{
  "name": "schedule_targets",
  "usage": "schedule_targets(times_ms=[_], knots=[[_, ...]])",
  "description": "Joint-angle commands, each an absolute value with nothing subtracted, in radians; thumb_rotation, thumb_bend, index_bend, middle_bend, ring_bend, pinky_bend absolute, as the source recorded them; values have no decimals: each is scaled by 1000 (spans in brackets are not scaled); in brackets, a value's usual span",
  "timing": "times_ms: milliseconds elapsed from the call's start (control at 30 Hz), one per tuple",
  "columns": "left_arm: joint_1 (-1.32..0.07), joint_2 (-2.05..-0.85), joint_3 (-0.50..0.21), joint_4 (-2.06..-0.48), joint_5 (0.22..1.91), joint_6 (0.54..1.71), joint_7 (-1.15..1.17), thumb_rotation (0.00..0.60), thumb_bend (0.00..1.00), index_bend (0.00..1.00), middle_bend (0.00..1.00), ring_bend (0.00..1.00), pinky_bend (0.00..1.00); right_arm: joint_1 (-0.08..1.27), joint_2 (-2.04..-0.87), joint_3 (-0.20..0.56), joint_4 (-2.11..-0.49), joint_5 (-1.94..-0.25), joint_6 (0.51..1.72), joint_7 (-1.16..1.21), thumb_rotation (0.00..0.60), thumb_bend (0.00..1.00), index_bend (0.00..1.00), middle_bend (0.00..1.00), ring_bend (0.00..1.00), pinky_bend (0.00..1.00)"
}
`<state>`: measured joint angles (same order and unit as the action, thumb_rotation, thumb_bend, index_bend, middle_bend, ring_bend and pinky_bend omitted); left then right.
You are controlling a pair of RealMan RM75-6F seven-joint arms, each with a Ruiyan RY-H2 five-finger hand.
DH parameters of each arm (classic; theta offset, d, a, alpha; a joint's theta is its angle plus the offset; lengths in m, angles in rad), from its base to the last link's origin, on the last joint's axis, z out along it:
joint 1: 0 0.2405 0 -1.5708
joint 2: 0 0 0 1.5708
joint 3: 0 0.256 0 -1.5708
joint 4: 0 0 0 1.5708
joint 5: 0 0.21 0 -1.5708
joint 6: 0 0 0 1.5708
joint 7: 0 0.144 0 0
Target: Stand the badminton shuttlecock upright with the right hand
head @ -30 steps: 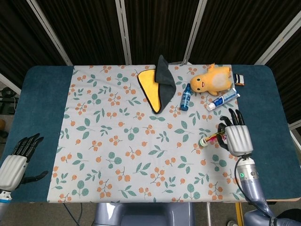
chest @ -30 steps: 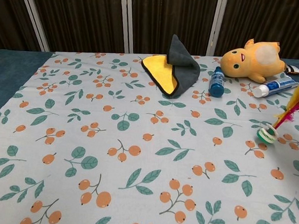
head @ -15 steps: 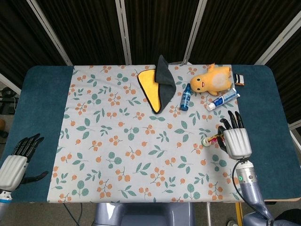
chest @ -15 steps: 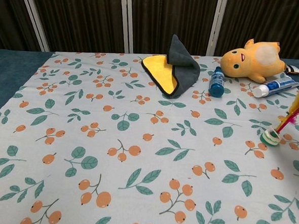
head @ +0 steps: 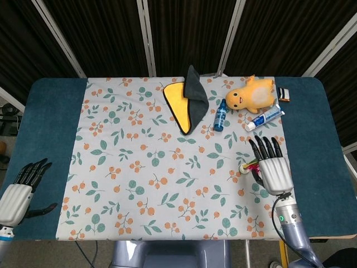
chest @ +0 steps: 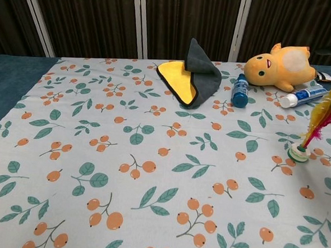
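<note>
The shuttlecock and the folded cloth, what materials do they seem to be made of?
Shuttlecock: dyed feathers, yellow, green and pink, wispy-edged, on a stacked disc base, probably rubber or plastic. Folded cloth: soft matte microfibre by its look, yellow one side, grey the other.

Matt printed tablecloth (chest: pixel 96 153), plush fuzzy toy (chest: pixel 281 66), feathered shuttlecock (chest: pixel 317 125)

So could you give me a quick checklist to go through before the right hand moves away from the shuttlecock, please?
1. Shuttlecock base flat on the tablecloth: ok in the chest view.
2. Feathers vertical: not ok, they lean to the right.
3. Right hand grip on the feathers: released, the hand is open.
4. Toothpaste tube apart from the shuttlecock: ok.
5. Left hand away at the table's left edge: ok.
</note>
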<state>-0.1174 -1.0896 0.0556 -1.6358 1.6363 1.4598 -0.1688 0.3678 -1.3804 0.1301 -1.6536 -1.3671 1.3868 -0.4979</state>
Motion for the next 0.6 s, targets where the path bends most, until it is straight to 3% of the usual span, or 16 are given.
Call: schedule_targets(times_ms=[33, 600], knots=[[-117, -1089, 56, -1636, 1636, 1460, -170, 599, 191, 0, 0, 0, 0, 356, -1364, 137, -1681, -1367, 1405, -507, 600, 239, 8, 0, 0, 0], [-114, -1092, 56, -1631, 1645, 1471, -159, 597, 193, 0, 0, 0, 0, 172, -1168, 38, -1787, -1452, 1553, -303, 600, 230, 9, 0, 0, 0]])
